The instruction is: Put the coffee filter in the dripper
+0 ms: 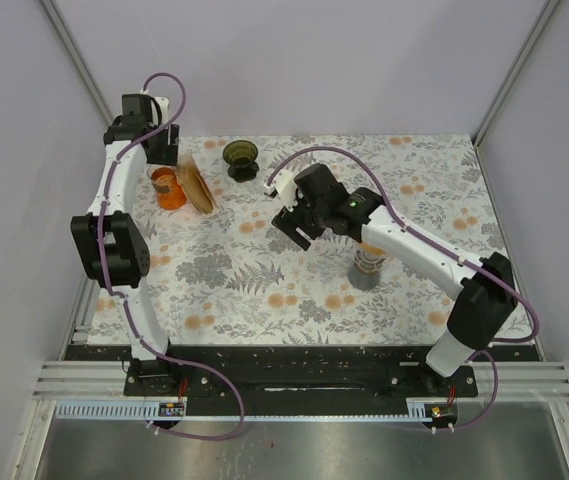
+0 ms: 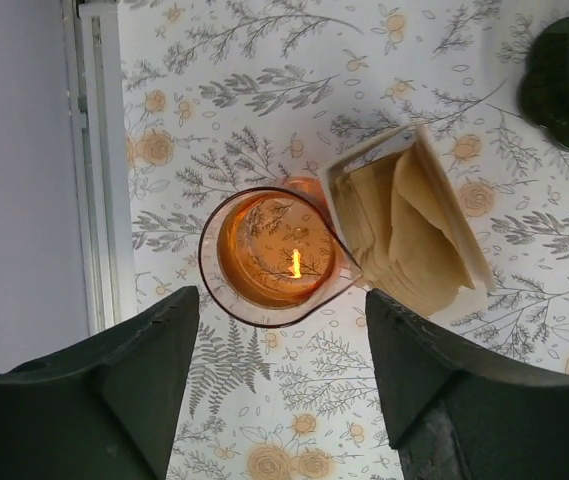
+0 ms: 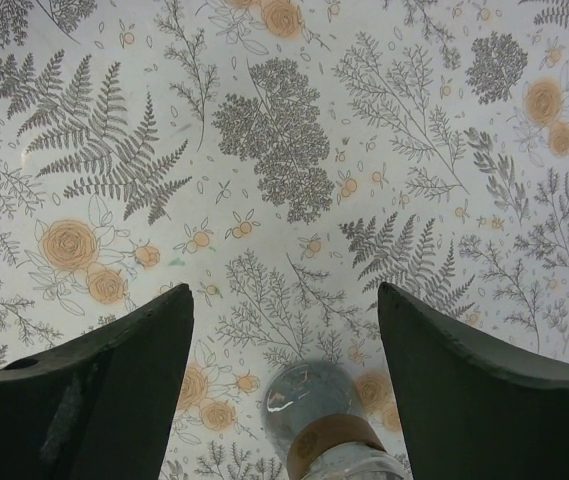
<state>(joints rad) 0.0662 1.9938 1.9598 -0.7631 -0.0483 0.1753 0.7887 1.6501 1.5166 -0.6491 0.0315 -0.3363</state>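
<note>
Beside orange cup (image 2: 269, 255) at far left, coffee filters (image 2: 414, 235) stood; dripper (image 1: 241, 157) nearby. Paper looked light, floppy, easily torn, prob. best pinched at upper edge. L gripper (image 2: 279, 305) & R gripper (image 3: 284, 300) both wide, empty.

We log the table (image 1: 264, 290) cover as a smooth, matt printed sheet. Coffee filters (image 2: 414, 225): tan paper, matt, softly creased. Orange cup (image 2: 274, 255): translucent, glossy, one bright glint. Dripper (image 1: 241, 155): dark, translucent, shiny. Clear vessel (image 3: 314, 400): glossy, glass-like. Jaws: dark matt plastic, faintly scuffed.
</note>
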